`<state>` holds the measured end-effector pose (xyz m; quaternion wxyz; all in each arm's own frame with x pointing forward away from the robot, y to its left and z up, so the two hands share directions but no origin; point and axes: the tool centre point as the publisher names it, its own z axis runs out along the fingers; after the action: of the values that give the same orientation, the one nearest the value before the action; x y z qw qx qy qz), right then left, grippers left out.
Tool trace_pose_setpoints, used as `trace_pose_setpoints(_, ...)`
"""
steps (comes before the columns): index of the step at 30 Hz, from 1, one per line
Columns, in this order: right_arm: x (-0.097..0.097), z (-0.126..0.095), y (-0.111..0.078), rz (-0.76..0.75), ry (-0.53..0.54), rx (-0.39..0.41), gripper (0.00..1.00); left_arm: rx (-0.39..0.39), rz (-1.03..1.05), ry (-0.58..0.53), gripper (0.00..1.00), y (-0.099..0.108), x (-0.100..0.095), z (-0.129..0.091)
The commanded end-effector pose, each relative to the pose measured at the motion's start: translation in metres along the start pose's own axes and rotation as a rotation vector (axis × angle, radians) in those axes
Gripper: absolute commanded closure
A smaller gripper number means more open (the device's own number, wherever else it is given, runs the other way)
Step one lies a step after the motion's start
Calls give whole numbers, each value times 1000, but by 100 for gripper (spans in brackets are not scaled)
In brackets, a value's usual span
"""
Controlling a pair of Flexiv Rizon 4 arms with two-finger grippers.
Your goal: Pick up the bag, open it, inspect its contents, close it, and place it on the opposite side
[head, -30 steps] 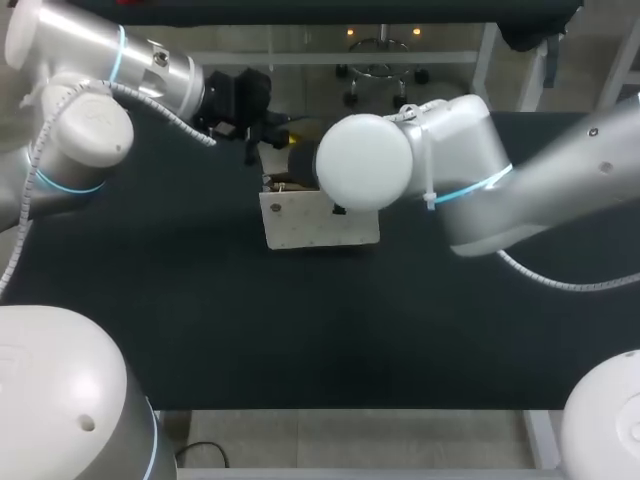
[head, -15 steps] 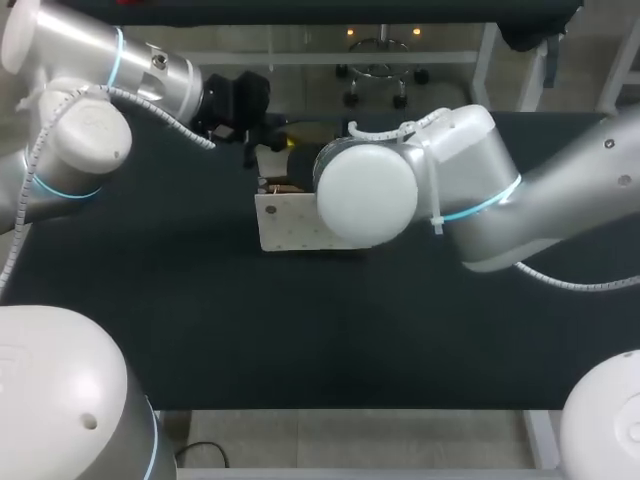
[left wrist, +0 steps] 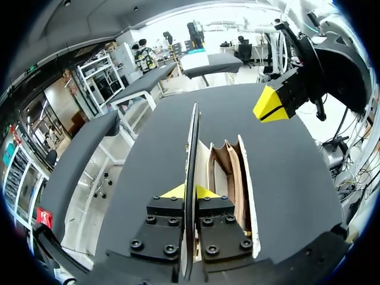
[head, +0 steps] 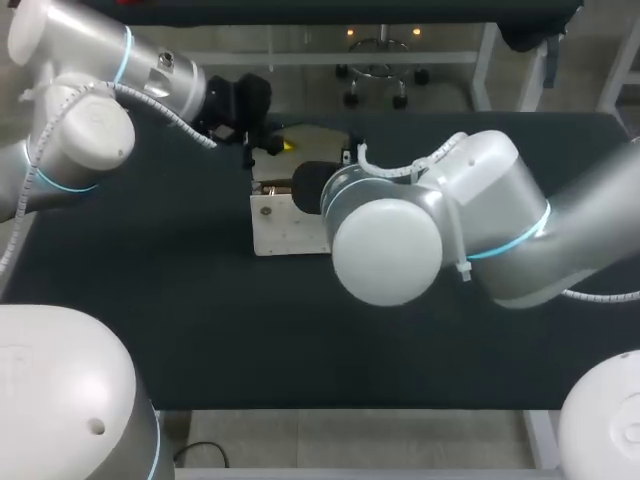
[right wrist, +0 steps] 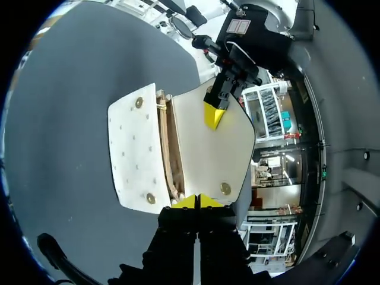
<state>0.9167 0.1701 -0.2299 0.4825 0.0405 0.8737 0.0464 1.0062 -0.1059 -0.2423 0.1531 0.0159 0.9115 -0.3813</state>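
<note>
My left arm (head: 100,130) comes in from the far left corner, and its tool (left wrist: 189,191) is clamped tight on the edge of the flap (right wrist: 208,148). The wrist view shows the flap edge-on between the two yellow tips, which touch it from both sides. The flap is held back, away from the front panel, so the cream bag (head: 285,222) is open on the dark desk (head: 150,300). It sits a little left of the middle and toward the far side. The tan inner compartments (left wrist: 228,169) show between the front panel and the flap. Round snaps are visible on the front panel (right wrist: 139,102) and near the flap's corner (right wrist: 225,188). My right arm (head: 480,240) reaches in from the right, and its wrist covers the bag's right end in the head view. The right tool (right wrist: 196,200) hangs just off the bag's right end, its tips drawn together with nothing between them. In the left wrist view it is clear of the bag.
</note>
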Motion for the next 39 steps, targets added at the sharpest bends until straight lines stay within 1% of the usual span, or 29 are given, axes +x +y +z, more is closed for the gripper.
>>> trace_pose_setpoints(1, 7, -8, -9, -3, 1, -21, 100, -4, 27, 9, 100, 12, -16, 20)
trace_pose_setpoints(4, 11, -10, -11, -2, 12, -18, 100, 8, 67, -3, 100, 20, -18, 24)
trace_pose_setpoints(8, 19, -9, -12, 8, 40, -25, 100, 14, 128, -11, 100, 28, -12, 29)
trace_pose_setpoints(9, 22, -9, -11, 7, 46, -24, 100, 25, 133, -8, 100, 30, -11, 31)
trace_pose_setpoints(11, 26, -8, -10, 11, 63, -30, 100, 17, 154, -19, 100, 33, -8, 33)
trace_pose_setpoints(13, 30, -7, -9, 30, 89, -31, 100, 26, 168, -22, 100, 36, -6, 35)
trace_pose_setpoints(15, 35, -4, -7, 49, 138, -40, 100, 22, 189, -33, 100, 38, -3, 37)
trace_pose_setpoints(31, 35, -4, -7, 49, 138, -40, 100, 17, 202, -39, 100, 40, -2, 36)
trace_pose_setpoints(33, 47, -5, 2, 19, 87, 2, 100, -3, 228, -53, 100, 43, -2, 37)
trace_pose_setpoints(36, 63, -5, 15, -21, 46, 18, 100, -14, 247, -61, 100, 47, -2, 36)
trace_pose_setpoints(39, 77, -1, 23, -39, 30, 22, 100, -23, 282, -67, 100, 52, 1, 35)
